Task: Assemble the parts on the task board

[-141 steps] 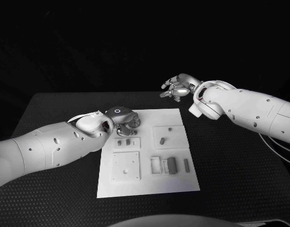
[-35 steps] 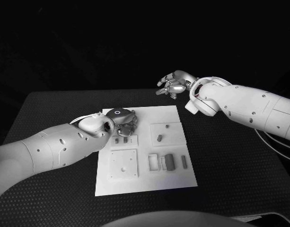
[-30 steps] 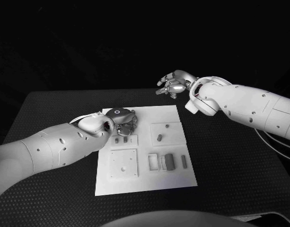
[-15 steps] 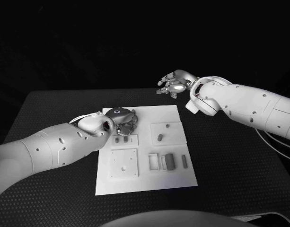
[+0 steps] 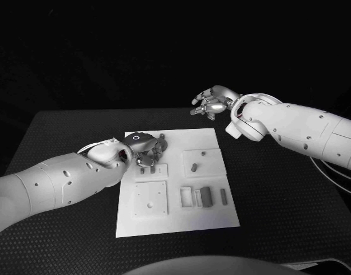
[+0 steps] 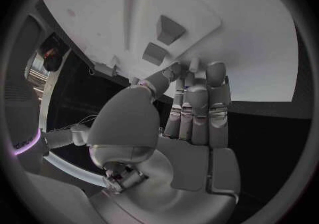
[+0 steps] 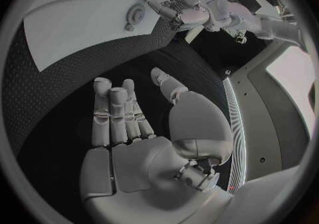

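The white task board lies in the middle of the black table. My left hand is down on its far left corner with fingers side by side and nothing in them. In the left wrist view the fingertips reach the board's edge, close to two small grey parts. My right hand hangs in the air beyond the board's far edge, fingers apart and empty; its palm faces the board.
More grey parts sit on the board: a pair just near of the left hand, one in a square module, and upright pieces at the near right. A square plate lies at the near left.
My left hand has turned and drawn slightly back toward the board's left edge, its fingers now slightly more closed. The right hand has stayed where it was.
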Tool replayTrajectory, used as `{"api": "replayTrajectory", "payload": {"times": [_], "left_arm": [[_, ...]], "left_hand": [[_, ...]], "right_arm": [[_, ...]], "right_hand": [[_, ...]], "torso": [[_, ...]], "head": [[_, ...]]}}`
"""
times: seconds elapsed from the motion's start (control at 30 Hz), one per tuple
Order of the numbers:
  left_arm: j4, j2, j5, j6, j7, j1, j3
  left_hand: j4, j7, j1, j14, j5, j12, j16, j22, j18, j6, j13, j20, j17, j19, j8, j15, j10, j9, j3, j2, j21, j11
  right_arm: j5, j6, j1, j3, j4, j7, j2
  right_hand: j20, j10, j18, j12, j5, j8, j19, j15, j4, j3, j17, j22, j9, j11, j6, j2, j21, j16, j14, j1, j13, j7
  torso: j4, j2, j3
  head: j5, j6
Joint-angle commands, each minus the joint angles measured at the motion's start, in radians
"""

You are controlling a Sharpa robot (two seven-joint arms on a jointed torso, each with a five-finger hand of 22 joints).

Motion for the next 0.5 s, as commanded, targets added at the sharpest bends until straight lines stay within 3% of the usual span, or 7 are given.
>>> {"api": "replayTrajectory", "payload": {"times": [0.03,0.17,0.23,0.5], "left_arm": [[0.011,-0.004,0.020,-0.025,0.018,0.000,0.003],[0.023,-0.013,0.035,-0.033,0.022,0.000,0.017],[0.024,-0.013,0.035,-0.034,0.023,0.000,0.032],[0.046,-0.035,0.052,-0.034,0.017,0.001,0.073]], "left_hand": [[0.000,0.000,0.005,0.006,0.006,0.002,-0.006,0.020,0.087,0.007,0.000,-0.008,-0.001,0.000,0.005,-0.002,0.028,0.001,0.004,-0.001,0.004,0.022],[0.001,0.000,0.005,0.006,0.006,0.002,-0.006,0.020,0.087,0.007,0.000,-0.009,-0.001,0.001,0.005,-0.003,0.029,0.001,0.005,-0.001,0.004,0.021],[0.001,0.000,0.005,0.006,0.006,0.001,-0.006,0.020,0.087,0.007,0.000,-0.009,-0.001,0.001,0.005,-0.003,0.029,0.001,0.005,-0.002,0.004,0.021],[0.001,0.000,0.006,0.006,0.006,0.001,-0.006,0.019,0.086,0.008,0.000,-0.009,-0.002,0.001,0.006,-0.003,0.030,0.001,0.006,-0.002,0.004,0.021]], "right_arm": [[-0.007,0.010,0.000,0.000,0.000,0.005,-0.001],[-0.007,0.011,0.000,0.000,0.000,0.006,-0.001],[-0.007,0.011,0.000,0.000,0.000,0.006,-0.001],[-0.007,0.011,0.000,0.000,0.000,0.006,-0.002]], "right_hand": [[-0.006,-0.004,0.057,0.006,0.003,0.005,0.000,-0.002,-0.004,0.001,-0.002,0.017,-0.001,-0.003,0.002,0.005,-0.006,0.003,-0.005,-0.002,-0.001,0.043],[-0.006,-0.004,0.057,0.006,0.003,0.005,0.000,-0.002,-0.004,0.001,-0.002,0.017,-0.001,-0.003,0.002,0.005,-0.006,0.003,-0.005,-0.002,-0.002,0.043],[-0.006,-0.004,0.057,0.007,0.003,0.005,0.000,-0.002,-0.004,0.001,-0.002,0.017,-0.001,-0.003,0.002,0.005,-0.006,0.003,-0.005,-0.002,-0.002,0.043],[-0.006,-0.004,0.057,0.007,0.003,0.006,0.000,-0.002,-0.004,0.001,-0.002,0.017,-0.001,-0.003,0.002,0.005,-0.006,0.003,-0.005,-0.002,-0.002,0.043]], "torso": [[0.0003,0.000,-0.0005],[-0.0004,0.000,-0.0009],[-0.0003,0.000,-0.0009],[0.0009,0.000,-0.0006]], "head": [[0.002,0.002],[0.003,0.004],[0.004,0.004],[0.006,0.009]]}}
